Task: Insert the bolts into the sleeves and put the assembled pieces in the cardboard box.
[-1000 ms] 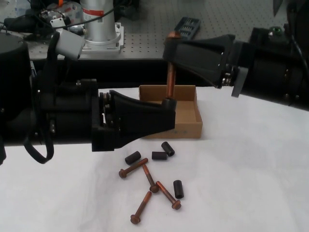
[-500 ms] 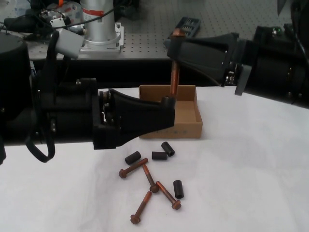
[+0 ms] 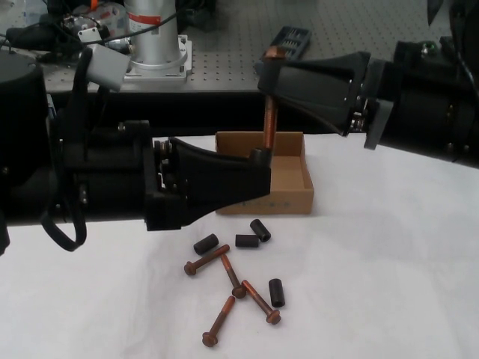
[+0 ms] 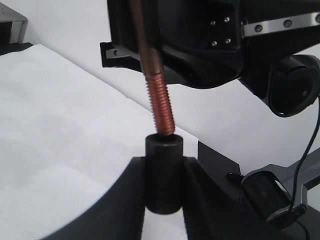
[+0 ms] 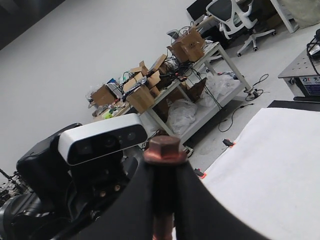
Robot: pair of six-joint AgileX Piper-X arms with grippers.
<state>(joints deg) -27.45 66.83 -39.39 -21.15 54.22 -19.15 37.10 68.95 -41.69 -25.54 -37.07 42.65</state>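
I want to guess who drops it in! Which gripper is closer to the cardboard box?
Left. The left gripper, holding the sleeve, sits low by the cardboard box; the right gripper holds the bolt higher above.

White sheet (image 3: 389, 262): spread over the bench top. Perforated metal table (image 3: 352, 26): set behind the sheet, its surface drilled in a regular grid. Silver cylinder (image 3: 152, 22): stood upright on a flat base plate (image 3: 161, 66) at the near edge of that table. Black case (image 3: 289, 41): laid on the same table, apart from the cylinder. In the right wrist view, a side table (image 5: 234, 66) is seen against a pale wall (image 5: 75, 45), loaded with open cartons (image 5: 187, 45); white bags (image 5: 182, 115) are stowed beneath it, and an office chair (image 5: 231, 12) is placed beyond it.
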